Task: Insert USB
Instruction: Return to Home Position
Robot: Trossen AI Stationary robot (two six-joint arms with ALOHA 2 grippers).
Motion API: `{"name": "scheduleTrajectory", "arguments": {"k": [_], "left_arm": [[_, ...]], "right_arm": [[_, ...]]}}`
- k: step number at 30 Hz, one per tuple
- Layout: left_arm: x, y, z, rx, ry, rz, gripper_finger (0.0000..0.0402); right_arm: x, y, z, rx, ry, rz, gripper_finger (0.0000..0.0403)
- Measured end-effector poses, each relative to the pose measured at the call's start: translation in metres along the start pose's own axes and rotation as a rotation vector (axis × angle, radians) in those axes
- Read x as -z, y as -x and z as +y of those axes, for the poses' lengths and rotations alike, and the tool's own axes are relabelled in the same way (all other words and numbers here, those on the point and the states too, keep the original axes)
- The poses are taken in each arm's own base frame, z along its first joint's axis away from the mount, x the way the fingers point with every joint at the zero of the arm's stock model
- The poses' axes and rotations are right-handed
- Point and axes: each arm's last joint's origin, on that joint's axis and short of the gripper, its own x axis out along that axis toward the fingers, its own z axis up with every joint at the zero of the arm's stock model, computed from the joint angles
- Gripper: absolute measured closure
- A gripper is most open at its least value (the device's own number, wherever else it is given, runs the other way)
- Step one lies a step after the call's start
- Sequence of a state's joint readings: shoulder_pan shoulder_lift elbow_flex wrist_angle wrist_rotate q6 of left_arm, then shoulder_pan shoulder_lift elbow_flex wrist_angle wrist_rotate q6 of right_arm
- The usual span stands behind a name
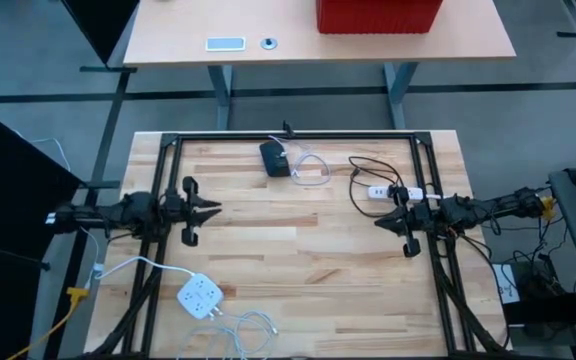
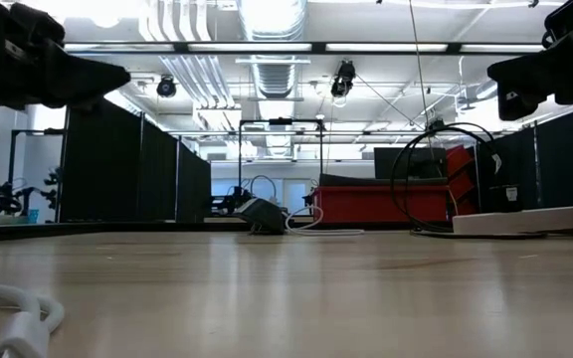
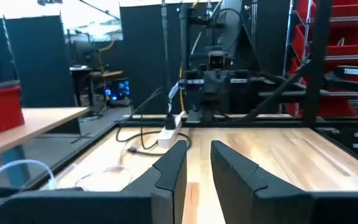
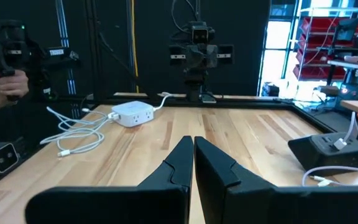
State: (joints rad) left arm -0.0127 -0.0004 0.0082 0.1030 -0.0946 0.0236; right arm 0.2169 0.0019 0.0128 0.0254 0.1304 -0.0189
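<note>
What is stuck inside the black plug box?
A pale cable plugs into the black outlet extension and loops away over the table. Its tip is hidden inside the socket.

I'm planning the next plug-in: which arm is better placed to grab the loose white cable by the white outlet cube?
Probably the left. The white cable and outlet cube lie nearer the left tool; the right tool hovers across the table.
</note>
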Motion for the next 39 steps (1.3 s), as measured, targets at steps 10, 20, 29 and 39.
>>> {"name": "scheduleTrajectory", "arguments": {"k": [10, 20, 29, 39], "left_arm": [[0.007, 0.0, 0.003, -0.056, 0.107, 0.07, 0.0401], [0.008, 0.0, -0.002, 0.047, 0.061, 0.084, 0.0401], [0.008, 0.0, -0.002, 0.053, 0.035, 0.083, 0.0402], [0.011, -0.001, -0.003, 0.063, 0.078, 0.121, 0.0402]], "right_arm": [[0.002, -0.001, 0.0, -0.001, 0.003, 0.019, 0.0403], [0.003, -0.002, 0.0, -0.001, 0.003, 0.031, 0.0403], [0.002, -0.002, -0.001, 0.034, -0.013, 0.031, 0.0403], [0.002, -0.002, -0.001, 0.034, -0.019, 0.027, 0.0403]]}}
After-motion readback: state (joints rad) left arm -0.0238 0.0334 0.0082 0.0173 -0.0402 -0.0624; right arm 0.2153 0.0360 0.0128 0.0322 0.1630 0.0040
